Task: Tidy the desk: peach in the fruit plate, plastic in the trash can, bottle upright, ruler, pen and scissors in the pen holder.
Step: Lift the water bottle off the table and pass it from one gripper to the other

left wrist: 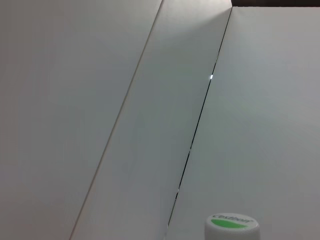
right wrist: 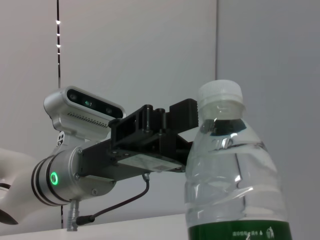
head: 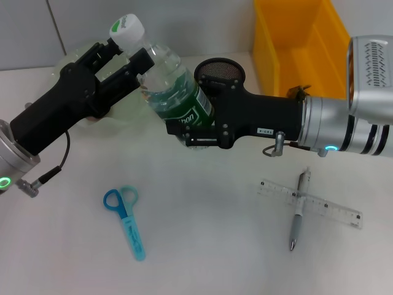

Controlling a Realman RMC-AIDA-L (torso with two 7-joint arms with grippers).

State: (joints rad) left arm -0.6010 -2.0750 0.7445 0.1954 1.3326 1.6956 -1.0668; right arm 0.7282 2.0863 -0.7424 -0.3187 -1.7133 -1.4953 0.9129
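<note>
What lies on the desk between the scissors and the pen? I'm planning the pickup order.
Nothing: in the head view the desk between the scissors and the pen, which lies across the ruler, is bare.

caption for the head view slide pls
Both grippers, left and right, hold a water bottle above the desk.

We see the clear green-labelled plastic bottle (head: 169, 83) from above in the head view; both wrist views, close beside it, share its white cap (left wrist: 232, 227).

Bottle (head: 175, 86) clear glossy plastic; ruler (head: 310, 203) transparent plastic; table (head: 202, 246) matt white.
</note>
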